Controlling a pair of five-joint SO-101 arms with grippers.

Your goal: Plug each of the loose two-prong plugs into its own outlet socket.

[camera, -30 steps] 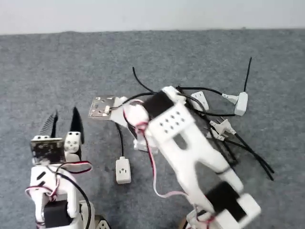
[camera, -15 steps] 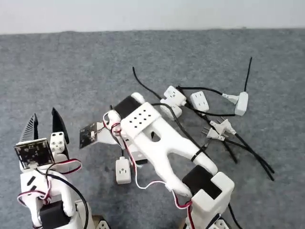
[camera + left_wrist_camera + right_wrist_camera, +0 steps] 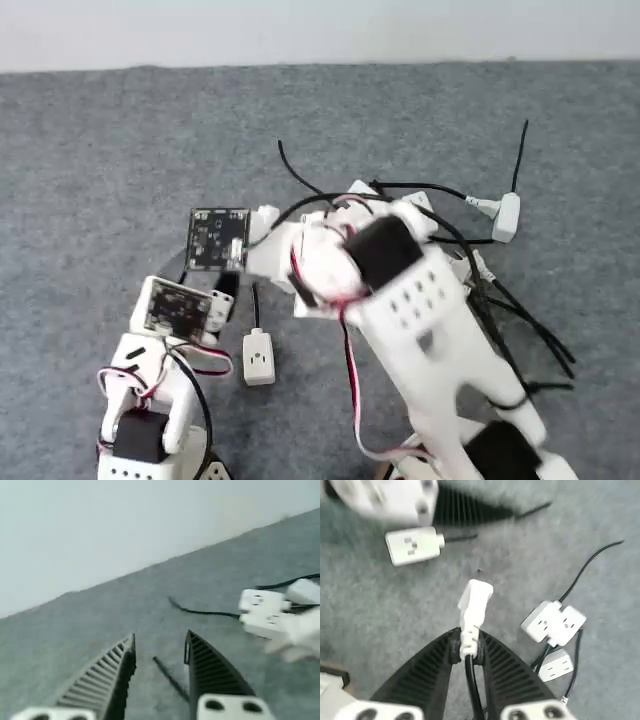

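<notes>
Presently recording the right gripper (image 3: 468, 642) pinching a white two-prong plug (image 3: 476, 597) at its narrow rear neck, fingers nearly closed around it, prongs pointing away over the grey carpet (image 3: 380, 610). Noting the plug held over the carpet, between a single loose socket (image 3: 414, 546) and a cluster of sockets (image 3: 552, 622), touching neither. Logging the left gripper (image 3: 160, 636) as spread partly open and holding nothing, with a black cord (image 3: 167, 675) lying on the carpet beyond its gap. Judging the plug to be light, hard and smooth, with thin prongs liable to bend under a skewed push, and the cord behind it springy enough to twist the plug off line. Rating the present hold at the neck as weak for steering; recommending a grip on the flat sides of the body. Expecting the single socket, light and unanchored, to slide when pushed; advising bracing it by its side walls.
</notes>
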